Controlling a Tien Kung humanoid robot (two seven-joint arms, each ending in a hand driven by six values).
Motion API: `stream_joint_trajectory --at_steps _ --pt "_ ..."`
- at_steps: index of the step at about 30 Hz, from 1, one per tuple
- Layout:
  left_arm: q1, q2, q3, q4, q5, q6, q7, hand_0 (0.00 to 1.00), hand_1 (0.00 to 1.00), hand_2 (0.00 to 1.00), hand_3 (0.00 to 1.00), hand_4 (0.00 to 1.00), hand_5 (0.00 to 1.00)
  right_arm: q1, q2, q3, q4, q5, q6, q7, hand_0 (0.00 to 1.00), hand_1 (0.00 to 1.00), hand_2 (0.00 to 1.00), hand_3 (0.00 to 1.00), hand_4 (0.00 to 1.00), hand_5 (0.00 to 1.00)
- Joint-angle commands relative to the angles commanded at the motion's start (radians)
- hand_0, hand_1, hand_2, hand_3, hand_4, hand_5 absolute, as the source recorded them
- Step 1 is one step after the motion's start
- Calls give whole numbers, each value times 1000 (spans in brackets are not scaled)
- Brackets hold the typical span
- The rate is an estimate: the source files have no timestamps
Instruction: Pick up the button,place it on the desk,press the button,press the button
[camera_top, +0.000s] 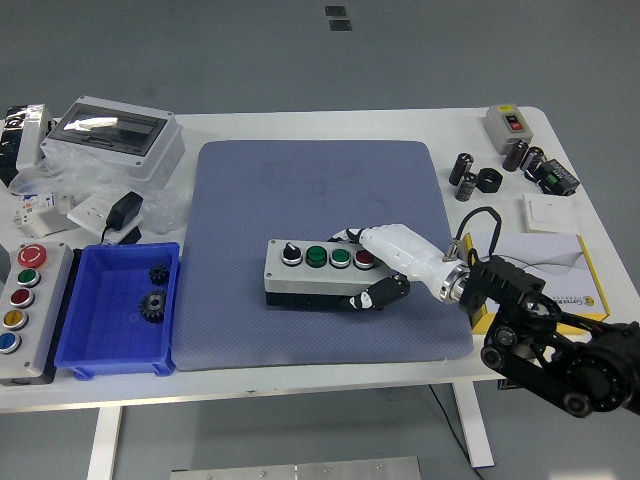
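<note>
A grey button box (305, 272) with a black selector, two green buttons and a red button lies on the blue-grey mat (320, 190), right of its middle. My right hand (385, 265), white with black fingertips, is shut on the box's right end: fingers over the top by the red button (364, 260), thumb (375, 296) against the front side. The black right arm (550, 345) comes in from the lower right. The left hand is out of view.
A blue bin (118, 310) with two black gears stands left of the mat. A second button box (22, 310) lies at the far left. A grey enclosure (115, 135), bags and an adapter lie back left. Capacitors (470, 175), a switch (508, 122) and a yellow-edged box (540, 265) lie right.
</note>
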Motion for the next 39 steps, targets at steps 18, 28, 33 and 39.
stream_joint_trajectory --at_steps 18,28,33,39 --pt "-2 0 1 0 2 -1 1 606 602 535 601 633 206 8 -3 -18 -7 22 -6 8 919 869 902 927 657 3" --pt "0 0 3 0 4 -3 2 606 601 534 600 634 203 3 -21 -14 14 32 2 6 940 891 920 952 678 23" --pt "0 0 5 0 4 -3 2 606 601 535 600 633 200 1 -40 -12 34 59 15 5 945 896 924 958 679 30" --pt "1 0 4 0 6 -4 3 606 602 534 599 632 200 -4 -67 -4 55 133 51 4 947 901 930 965 681 34"
